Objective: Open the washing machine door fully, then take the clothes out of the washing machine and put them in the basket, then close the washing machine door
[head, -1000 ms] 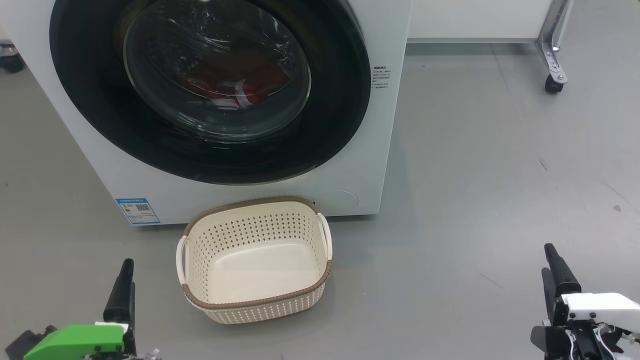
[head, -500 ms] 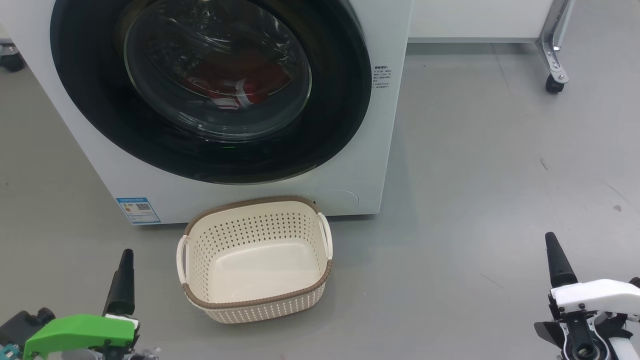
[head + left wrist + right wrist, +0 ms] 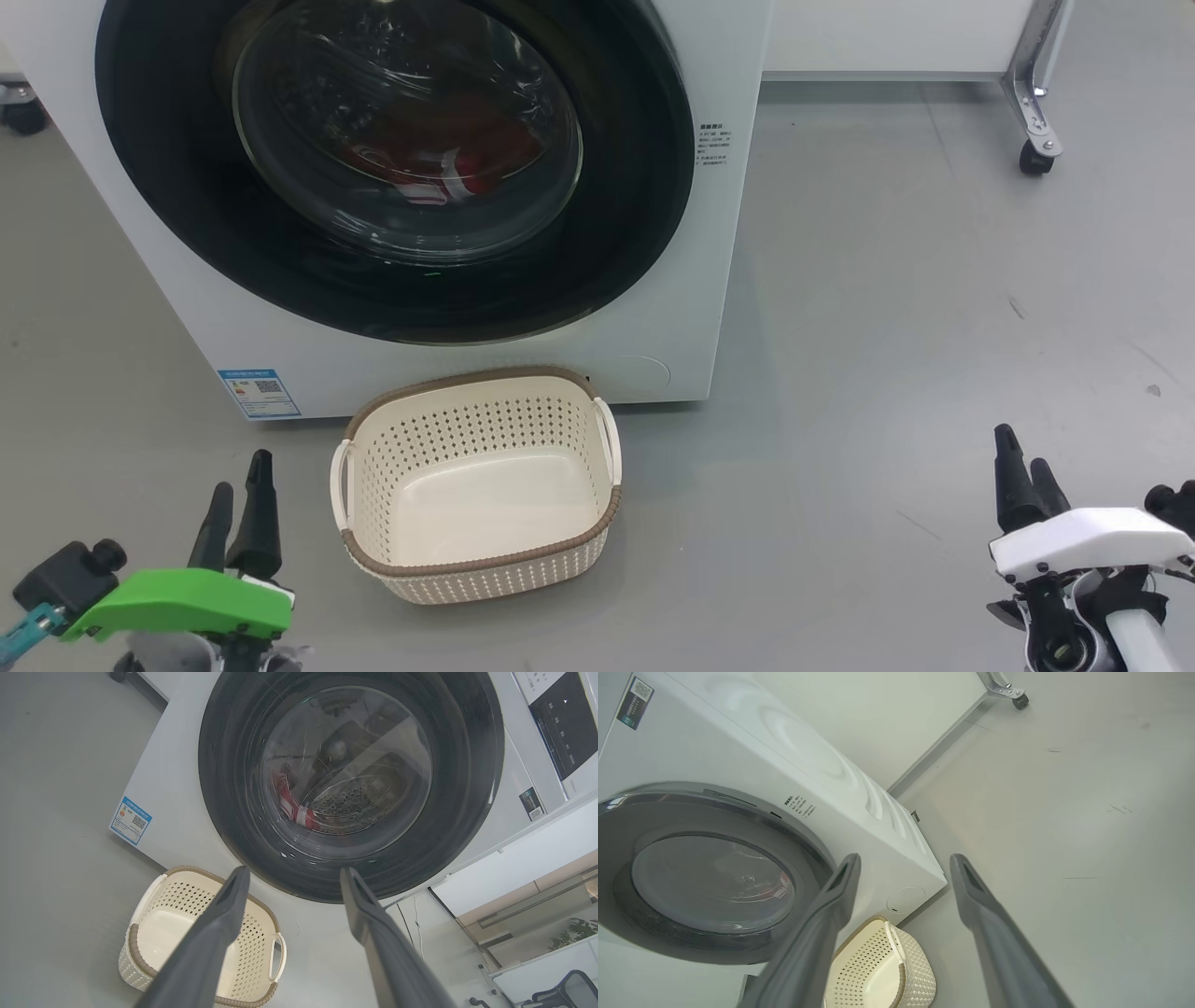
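While the left hand (image 3: 241, 471) and right hand (image 3: 1019, 446) gape empty, the basket (image 3: 485, 579) sits on grey floor (image 3: 887, 280).

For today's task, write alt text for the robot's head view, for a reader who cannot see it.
A white washing machine has its round black-rimmed door shut, with red clothes visible through it. An empty cream basket sits on the grey floor before it. The left hand and right hand, both open and empty, point up from the lower corners.
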Robot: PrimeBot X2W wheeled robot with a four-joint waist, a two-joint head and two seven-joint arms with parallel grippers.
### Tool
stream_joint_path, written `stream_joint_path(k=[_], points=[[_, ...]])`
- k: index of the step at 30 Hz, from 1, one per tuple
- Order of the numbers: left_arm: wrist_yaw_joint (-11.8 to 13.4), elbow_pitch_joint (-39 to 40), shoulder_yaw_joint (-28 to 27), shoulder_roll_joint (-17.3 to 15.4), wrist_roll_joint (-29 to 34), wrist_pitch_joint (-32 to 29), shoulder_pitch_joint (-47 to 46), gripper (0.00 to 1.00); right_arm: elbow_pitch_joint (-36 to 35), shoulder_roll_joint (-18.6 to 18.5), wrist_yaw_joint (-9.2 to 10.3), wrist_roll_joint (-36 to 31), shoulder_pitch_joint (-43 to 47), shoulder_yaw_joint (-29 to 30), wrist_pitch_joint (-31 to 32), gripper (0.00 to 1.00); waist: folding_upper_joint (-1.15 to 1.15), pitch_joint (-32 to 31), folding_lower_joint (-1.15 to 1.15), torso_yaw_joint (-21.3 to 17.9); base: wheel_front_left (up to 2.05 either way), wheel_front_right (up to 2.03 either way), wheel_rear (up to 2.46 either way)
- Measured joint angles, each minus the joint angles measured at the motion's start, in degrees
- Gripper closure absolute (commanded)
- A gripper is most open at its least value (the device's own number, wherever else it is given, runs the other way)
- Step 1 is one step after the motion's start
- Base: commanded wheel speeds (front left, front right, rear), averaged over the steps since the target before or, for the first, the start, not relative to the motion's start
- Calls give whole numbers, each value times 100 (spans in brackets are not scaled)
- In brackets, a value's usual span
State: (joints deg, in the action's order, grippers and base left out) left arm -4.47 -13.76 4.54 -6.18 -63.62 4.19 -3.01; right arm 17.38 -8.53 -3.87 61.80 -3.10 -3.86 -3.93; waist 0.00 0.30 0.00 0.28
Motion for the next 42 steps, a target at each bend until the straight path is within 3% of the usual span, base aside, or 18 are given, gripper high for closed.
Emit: stream_joint_path(k=[21,42], points=[[331,38,612,-86,2023,432,-40,0,55,-103,349,-1764,-114,-527,-439,0,0,-3,0,-1,0,0,0],[504,-254,979,-90,3401,811,-174,0,218,-199,463,-3270,-203,-977,-832,0,0,16,0,20,0,0,0]])
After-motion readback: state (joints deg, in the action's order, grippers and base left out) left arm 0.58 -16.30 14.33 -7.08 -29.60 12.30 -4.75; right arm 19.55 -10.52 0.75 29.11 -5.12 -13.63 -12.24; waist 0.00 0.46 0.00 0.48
